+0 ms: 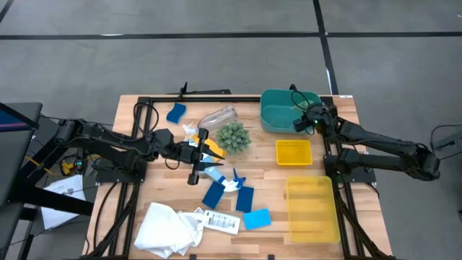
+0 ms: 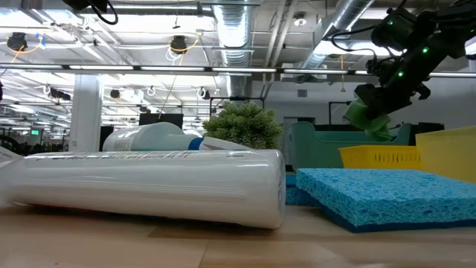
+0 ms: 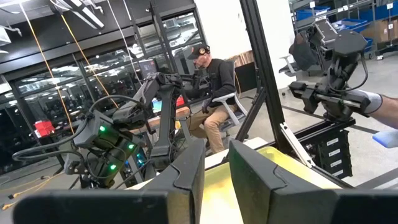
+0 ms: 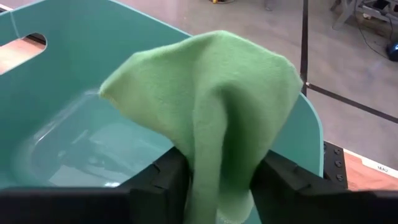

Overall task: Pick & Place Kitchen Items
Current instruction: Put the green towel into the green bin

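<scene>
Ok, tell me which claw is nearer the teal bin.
Right. The right claw hangs over the teal bin's right side with a green cloth between its fingers; the left claw sits across the table, left of the spiky plant ball.

You are looking at four blue sponges (image 1: 213,193), two yellow bins (image 1: 279,153), one teal bin (image 1: 268,108), one green cloth (image 4: 211,106), one white cloth (image 1: 167,228).

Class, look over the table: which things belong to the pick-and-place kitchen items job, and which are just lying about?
Job items: green cloth in the right gripper, blue sponges, yellow spray bottle, white cloth, clear cup, spray bottle.
Lying about, or only containers: plant ball, teal bin, yellow bins, labelled white tube.
</scene>
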Controlling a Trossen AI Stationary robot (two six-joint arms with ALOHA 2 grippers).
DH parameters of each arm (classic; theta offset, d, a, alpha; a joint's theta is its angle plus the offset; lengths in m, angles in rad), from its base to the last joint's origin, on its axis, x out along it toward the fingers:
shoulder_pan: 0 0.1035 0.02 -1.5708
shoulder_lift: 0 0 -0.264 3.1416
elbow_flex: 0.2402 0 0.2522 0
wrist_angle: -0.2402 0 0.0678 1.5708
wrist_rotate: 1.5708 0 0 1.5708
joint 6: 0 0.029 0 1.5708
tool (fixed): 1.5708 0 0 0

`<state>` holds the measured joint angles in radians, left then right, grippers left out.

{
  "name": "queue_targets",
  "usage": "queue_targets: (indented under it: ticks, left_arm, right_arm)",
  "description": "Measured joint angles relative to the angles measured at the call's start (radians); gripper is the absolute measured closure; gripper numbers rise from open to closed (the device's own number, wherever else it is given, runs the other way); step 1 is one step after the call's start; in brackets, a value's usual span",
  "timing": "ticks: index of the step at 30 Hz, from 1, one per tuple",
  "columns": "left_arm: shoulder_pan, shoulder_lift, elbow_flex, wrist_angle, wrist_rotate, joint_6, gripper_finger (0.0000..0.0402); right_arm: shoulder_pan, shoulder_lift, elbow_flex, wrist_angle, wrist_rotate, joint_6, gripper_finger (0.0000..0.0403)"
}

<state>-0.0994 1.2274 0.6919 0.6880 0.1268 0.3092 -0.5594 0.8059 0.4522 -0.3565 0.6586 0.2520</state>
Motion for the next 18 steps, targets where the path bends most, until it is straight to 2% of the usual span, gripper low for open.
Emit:
queue_targets:
  ticks: [13,18]
  left_arm:
    - [0.0,0.0,0.0,0.0,0.0,0.0,0.0329]
    - [0.0,0.0,0.0,0.0,0.0,0.0,0.0329]
  right_arm:
    - [0.004,0.0,0.0,0.024,-0.001,0.002,0.016]
    - [0.003,0.0,0.0,0.026,-0.004,0.002,0.0138]
